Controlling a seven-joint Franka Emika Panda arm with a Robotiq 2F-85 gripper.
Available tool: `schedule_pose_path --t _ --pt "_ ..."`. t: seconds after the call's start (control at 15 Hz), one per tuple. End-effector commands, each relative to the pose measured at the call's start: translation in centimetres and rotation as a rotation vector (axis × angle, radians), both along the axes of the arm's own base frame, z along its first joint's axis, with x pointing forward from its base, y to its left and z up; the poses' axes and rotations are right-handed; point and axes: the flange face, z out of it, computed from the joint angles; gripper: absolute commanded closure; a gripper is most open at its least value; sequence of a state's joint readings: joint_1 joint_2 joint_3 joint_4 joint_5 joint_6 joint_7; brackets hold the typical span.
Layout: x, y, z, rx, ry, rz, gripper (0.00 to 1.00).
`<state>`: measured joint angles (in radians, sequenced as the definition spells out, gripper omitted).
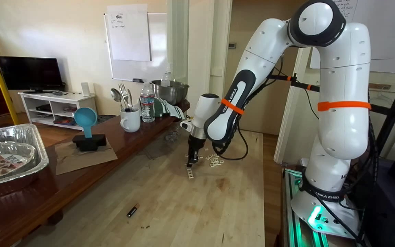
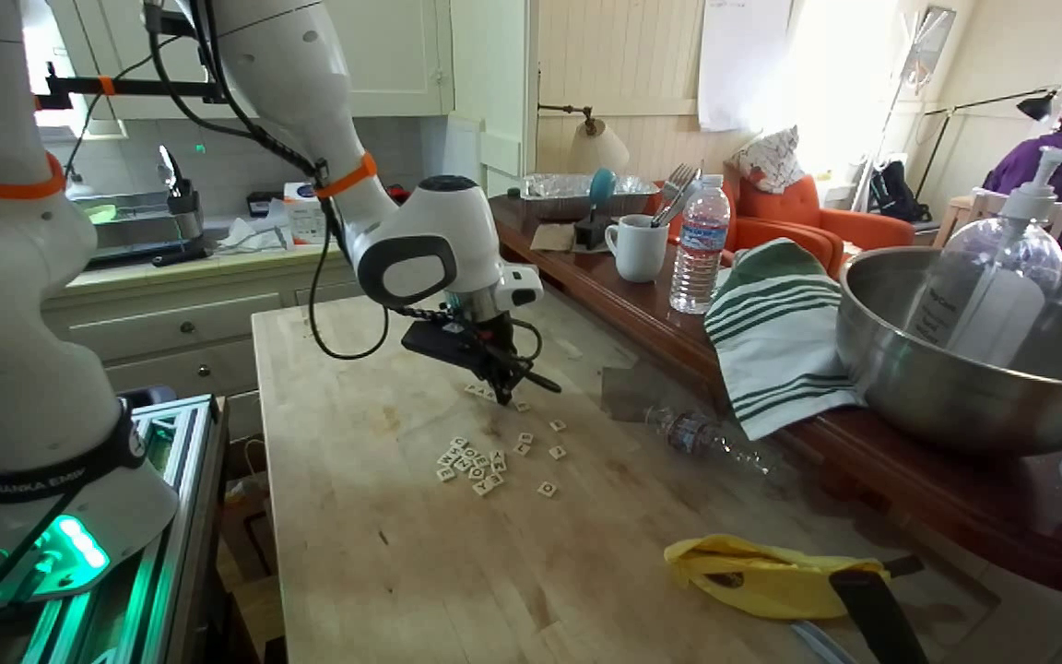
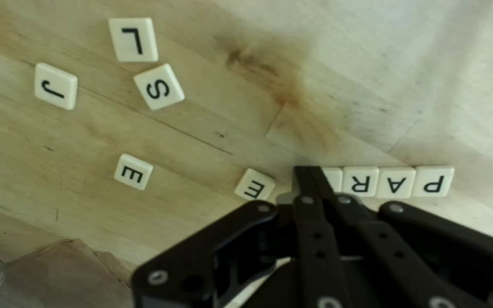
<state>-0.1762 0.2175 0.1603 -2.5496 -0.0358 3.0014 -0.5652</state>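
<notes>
My gripper points down at the wooden table with its fingertips together, nothing visible between them. It also shows low over the table in both exterior views. Its tips cover part of a cream tile whose letter is hidden; whether they touch it I cannot tell. That tile ends a straight row with tiles R, A and P. A tilted E tile lies just left of the fingers. Another E, S, L and J lie apart.
A cluster of several tiles lies nearby. A battery, a clear bottle on its side and a yellow pouch are on the table. A raised brown ledge holds a mug, water bottle and steel bowl.
</notes>
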Motion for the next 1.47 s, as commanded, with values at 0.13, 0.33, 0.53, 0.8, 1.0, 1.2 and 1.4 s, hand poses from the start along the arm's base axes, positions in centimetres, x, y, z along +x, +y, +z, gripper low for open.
schedule_pose_path --t 0.13,0.33,0.53,0.8,1.0,1.2,1.4 --pt "-0.4 0.1 0.7 0.019 -0.003 -0.038 1.0" --pt "-0.7 -0.6 1.5 0.001 -0.011 -0.041 1.0" --pt "-1.7 -2.4 2.4 -0.038 -0.002 -0.042 1.0" --pt "-4.2 -5.2 3.2 -0.09 0.042 -0.059 1.0" --pt "-5.4 -6.3 3.3 -0.097 0.075 -0.115 1.0" --pt "-5.5 -7.3 3.0 -0.08 0.073 -0.23 1.0" --pt "-5.2 -7.9 2.6 -0.056 0.056 -0.34 1.0"
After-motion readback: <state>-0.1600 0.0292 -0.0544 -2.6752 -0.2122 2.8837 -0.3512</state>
